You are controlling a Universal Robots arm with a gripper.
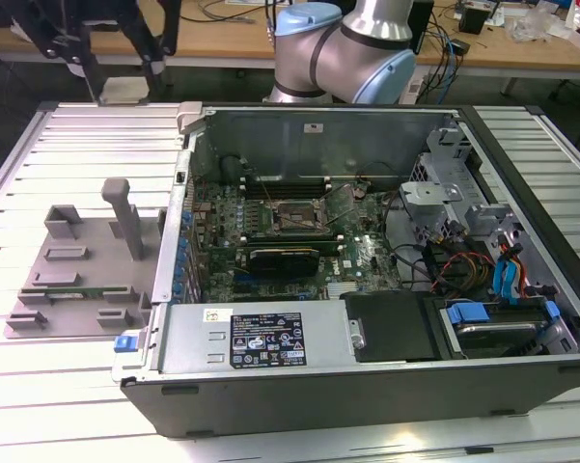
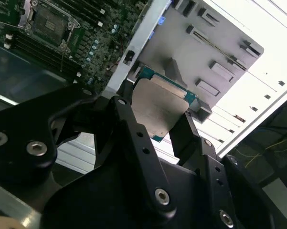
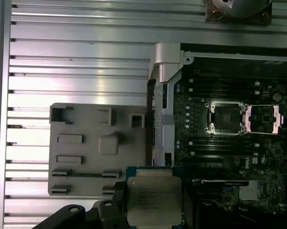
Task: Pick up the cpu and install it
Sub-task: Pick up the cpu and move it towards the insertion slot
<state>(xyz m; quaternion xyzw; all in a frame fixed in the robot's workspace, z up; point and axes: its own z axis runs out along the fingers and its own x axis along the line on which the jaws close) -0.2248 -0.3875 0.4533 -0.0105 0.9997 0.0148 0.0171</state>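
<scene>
Cpu [image 2: 160, 107], flat silvery square, between jaws

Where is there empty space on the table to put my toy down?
On the exterior view's left, the slatted table is bare behind the grey fixture tray and in front of it. Inside the computer case it is crowded with boards and cables. The gripper holds the cpu.

At the exterior view's left on the counter [image 1: 77, 145], a fixture [image 1: 77, 280]; just beside it, toward the exterior view's right, an open case [image 1: 318, 395]. Inside, motherboard [image 1: 367, 256] with socket [image 1: 290, 217] toward the far side, power supply [image 1: 256, 338] along the near wall. Above the fixture-case seam, cpu [image 3: 151, 200] clamped in the gripper [image 2: 157, 119].
</scene>
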